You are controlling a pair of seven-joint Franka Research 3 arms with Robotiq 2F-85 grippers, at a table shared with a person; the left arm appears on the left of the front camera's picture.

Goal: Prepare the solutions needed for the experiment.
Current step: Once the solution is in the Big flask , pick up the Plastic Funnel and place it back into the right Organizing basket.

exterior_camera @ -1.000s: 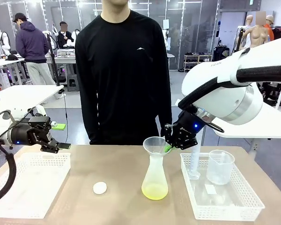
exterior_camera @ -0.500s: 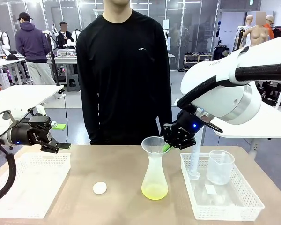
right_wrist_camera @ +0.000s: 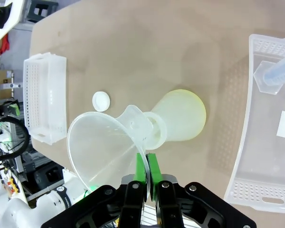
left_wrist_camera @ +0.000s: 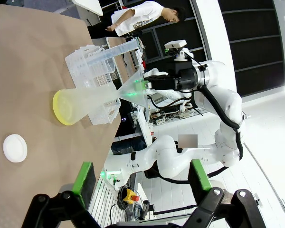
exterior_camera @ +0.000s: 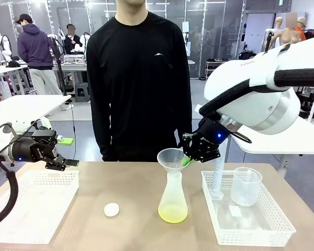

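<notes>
A white basket [exterior_camera: 31, 206] sits at the tan table's [exterior_camera: 136, 188] left edge. Above its far rim the left gripper [exterior_camera: 69, 151] hovers, jaws wide and empty. A white cap [exterior_camera: 111, 209] lies at nine o'clock from the flask [exterior_camera: 172, 188], which holds the solution [exterior_camera: 172, 213] as a shallow yellow layer. The right gripper [exterior_camera: 187, 162] pinches the funnel's [exterior_camera: 170, 157] rim at three o'clock. Right of it, a second basket [exterior_camera: 261, 230] holds a cylinder [exterior_camera: 217, 180] and beaker [exterior_camera: 246, 185]. A person in black [exterior_camera: 138, 78] stands behind; benches and people fill the far left.

From where I watch, the flask [exterior_camera: 172, 196] stands mid-surface [exterior_camera: 131, 188], solutions [exterior_camera: 172, 213] inside, funnel [exterior_camera: 170, 158] over its neck, cap [exterior_camera: 111, 209] to its left. The right basket [exterior_camera: 261, 239] holds the cylinder [exterior_camera: 217, 180] and beaker [exterior_camera: 246, 185].
</notes>
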